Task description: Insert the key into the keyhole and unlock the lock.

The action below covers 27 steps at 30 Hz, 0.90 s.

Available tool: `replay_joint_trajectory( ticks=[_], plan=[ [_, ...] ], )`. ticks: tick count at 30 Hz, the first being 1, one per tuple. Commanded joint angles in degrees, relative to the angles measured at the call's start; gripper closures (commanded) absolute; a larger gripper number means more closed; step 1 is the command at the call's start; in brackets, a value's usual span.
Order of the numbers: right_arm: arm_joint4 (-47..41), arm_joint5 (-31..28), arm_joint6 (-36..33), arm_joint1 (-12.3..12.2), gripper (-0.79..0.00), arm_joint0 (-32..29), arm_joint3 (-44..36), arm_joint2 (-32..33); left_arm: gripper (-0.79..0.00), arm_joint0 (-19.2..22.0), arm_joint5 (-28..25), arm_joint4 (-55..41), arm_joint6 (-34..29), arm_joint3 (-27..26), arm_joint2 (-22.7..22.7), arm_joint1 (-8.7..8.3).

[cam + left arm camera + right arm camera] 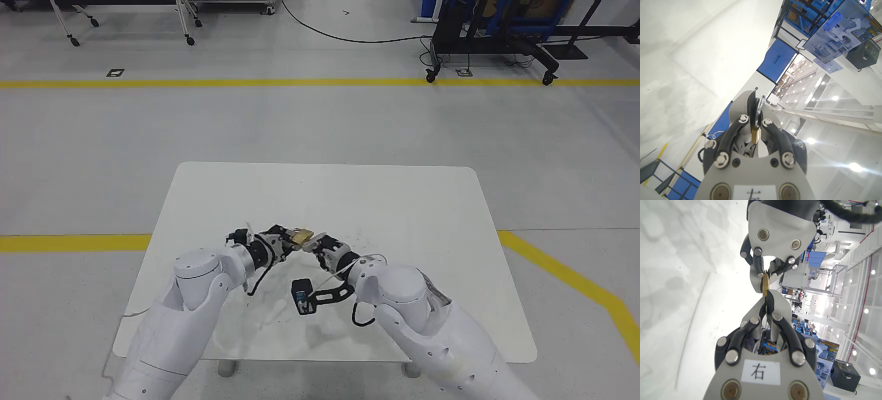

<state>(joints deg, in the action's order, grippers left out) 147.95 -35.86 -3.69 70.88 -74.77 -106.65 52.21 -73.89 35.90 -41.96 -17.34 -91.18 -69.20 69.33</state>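
Brass lock [765,285] near the middle of the white surface [420,200], between the two grippers. The left gripper [760,107] pinches the lock, fingers closed on its silver shackle and brass body. The right gripper [768,299] faces it from the opposite side, fingers pressed together, tips touching the lock's free end.

Count: 1 brass lock [299,237], with 1 silver shackle [758,113]. 2 end effectors: left end effector [758,100] and right end effector [767,298], 1 on each side of the lock. 2 fingers [780,303] per end effector, 4 total. 1 white tabletop [420,200], below the lock.
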Motion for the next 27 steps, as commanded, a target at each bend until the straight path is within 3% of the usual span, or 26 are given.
replay_joint_trajectory(
  ticks=[1, 11, 27],
  plan=[
    [0.05, 0.27, 1.90, -0.46, 0.000, -0.81, -0.61, 1.44, 0.000, 0.18, -0.18, -0.04, -0.75, 0.70, -0.03, -0.04],
    [0.66, 0.70, 7.28, -2.06, 0.000, -3.76, -2.38, 5.88, 0.000, 1.15, -0.12, -1.31, -4.26, 2.47, -0.13, -0.17],
    [0.35, -0.62, 1.95, -0.98, 0.000, -0.29, 0.23, 1.47, 0.000, 1.16, -1.07, 0.60, -2.70, 1.84, 1.16, -0.16]
  ],
)
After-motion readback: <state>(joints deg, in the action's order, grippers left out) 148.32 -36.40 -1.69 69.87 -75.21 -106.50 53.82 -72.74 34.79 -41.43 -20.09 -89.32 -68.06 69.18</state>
